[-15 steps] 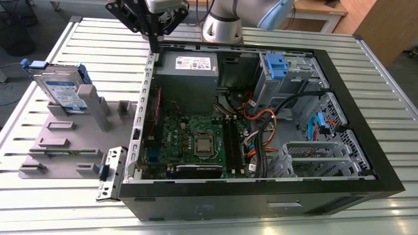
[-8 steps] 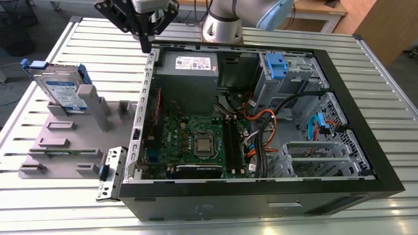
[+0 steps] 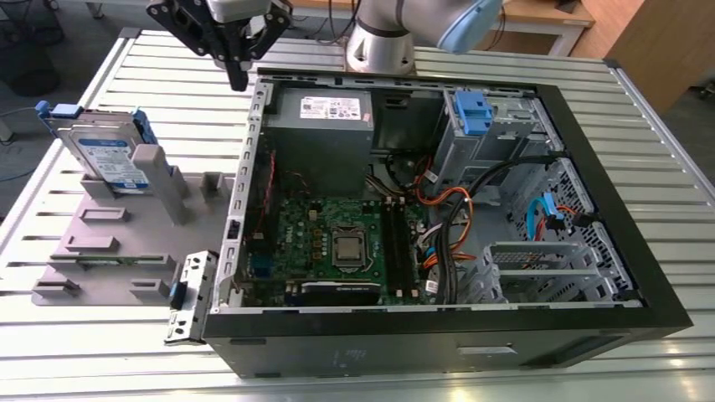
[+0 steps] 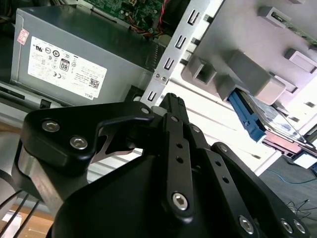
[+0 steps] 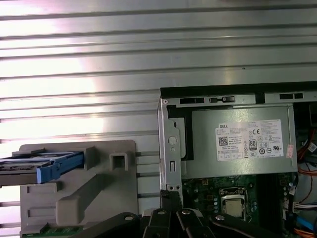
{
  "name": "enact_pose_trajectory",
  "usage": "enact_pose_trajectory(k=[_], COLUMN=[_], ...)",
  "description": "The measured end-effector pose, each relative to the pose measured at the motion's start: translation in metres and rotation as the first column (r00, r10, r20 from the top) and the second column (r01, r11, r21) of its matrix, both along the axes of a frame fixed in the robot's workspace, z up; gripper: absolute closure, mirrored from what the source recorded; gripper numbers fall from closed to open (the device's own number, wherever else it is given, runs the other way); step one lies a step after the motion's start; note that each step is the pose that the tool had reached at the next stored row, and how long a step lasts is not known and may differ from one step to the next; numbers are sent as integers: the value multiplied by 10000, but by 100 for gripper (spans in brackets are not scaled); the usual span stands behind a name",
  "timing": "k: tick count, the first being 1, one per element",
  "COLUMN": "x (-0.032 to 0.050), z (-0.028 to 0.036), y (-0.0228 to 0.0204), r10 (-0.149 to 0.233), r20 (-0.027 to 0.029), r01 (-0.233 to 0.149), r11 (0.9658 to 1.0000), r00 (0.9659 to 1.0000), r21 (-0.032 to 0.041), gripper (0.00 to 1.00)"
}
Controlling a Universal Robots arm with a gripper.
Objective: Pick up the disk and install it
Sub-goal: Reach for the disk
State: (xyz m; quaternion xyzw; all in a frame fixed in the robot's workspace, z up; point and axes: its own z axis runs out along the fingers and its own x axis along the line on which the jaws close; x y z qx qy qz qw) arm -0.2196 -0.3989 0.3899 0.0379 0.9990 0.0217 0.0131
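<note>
**The disk [image 3: 106, 155] parked on edge in its stand, gripper empty above the case wall**

The disk is seen standing on edge, leaning slightly, in a slot of the grey moulded stand [image 3: 112, 243]. The stand is set on the slatted metal table [image 3: 100, 368], at the exterior view's left, just beside the open computer case [image 3: 447, 343]. The disk is touched by nothing but the stand. The gripper [image 3: 237, 77] is held high over the case wall that faces the stand, close to the grey power supply box [image 3: 324, 113] and well apart from the disk. Its jaws are pressed together, and nothing is pinched between them.

And now the piece itself. A flat silver metal slab is shown, with a smooth white-and-blue label on its face and a blue plastic bracket [image 5: 57, 166] wrapped round its edges. In the first wrist view it is caught edge-on, thin and straight.

It is judged stiff and fairly dense for its bulk, and easily harmed by a knock or a drop. The broad faces look slick, so a firm, square pinch is called for. Hold is best taken across the two flat faces at the upper part that stands clear of the stand. The plastic bracket is likely to flex and is better left unsqueezed.
</note>
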Motion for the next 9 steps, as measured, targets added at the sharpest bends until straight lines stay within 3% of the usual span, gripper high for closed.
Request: enact_pose_trajectory(k=[9], x=[-109], z=[-10], y=[0], r10=[0], r20=[0], r01=[0], r11=[10000], r00=[10000], r21=[0], gripper=[89])
